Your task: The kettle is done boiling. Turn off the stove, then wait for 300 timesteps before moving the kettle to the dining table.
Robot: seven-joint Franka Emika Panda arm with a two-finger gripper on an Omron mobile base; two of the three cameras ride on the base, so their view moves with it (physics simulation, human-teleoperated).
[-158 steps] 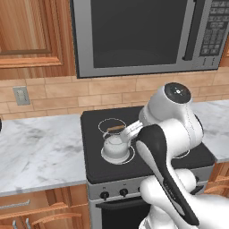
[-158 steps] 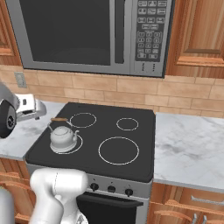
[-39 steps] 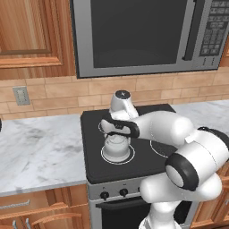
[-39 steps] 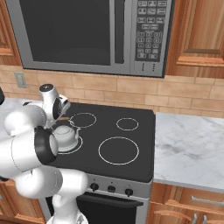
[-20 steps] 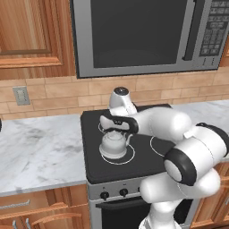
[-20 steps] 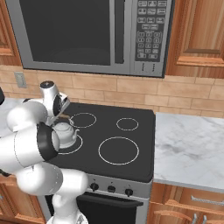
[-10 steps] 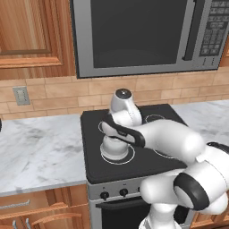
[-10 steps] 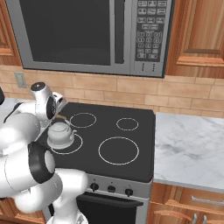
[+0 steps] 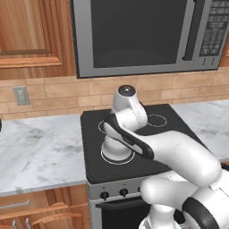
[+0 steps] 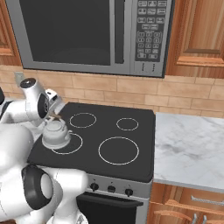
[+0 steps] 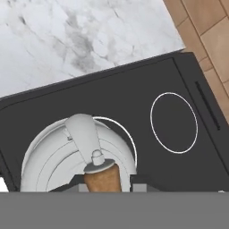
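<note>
Gripper (image 10: pixel 54 114): your hand stood directly over the kettle (image 10: pixel 55 133), wrist pointing down, at the front-left burner of the stove (image 10: pixel 131 144). Finger tips: visible in the hand view on either side of the brown wooden bar (image 11: pixel 102 179) of the handle, holding it.

Kettle: upright, lifted clear of that burner ring and held by the handle. The handle's metal bracket ran away from the bar toward the top of the hand view, so the kettle's long axis lay along your line of sight, bar nearest the fingers.

Relation that mattered: the bar lay just below the gripper, centred between the fingers, so you had no sideways correction to make.

Dining table: destination, lying somewhere away from this counter (image 9: pixel 40 152); a base drive looked necessary.

Knobs (image 10: pixel 111 189): along the steel front panel, well below your hand.
</note>
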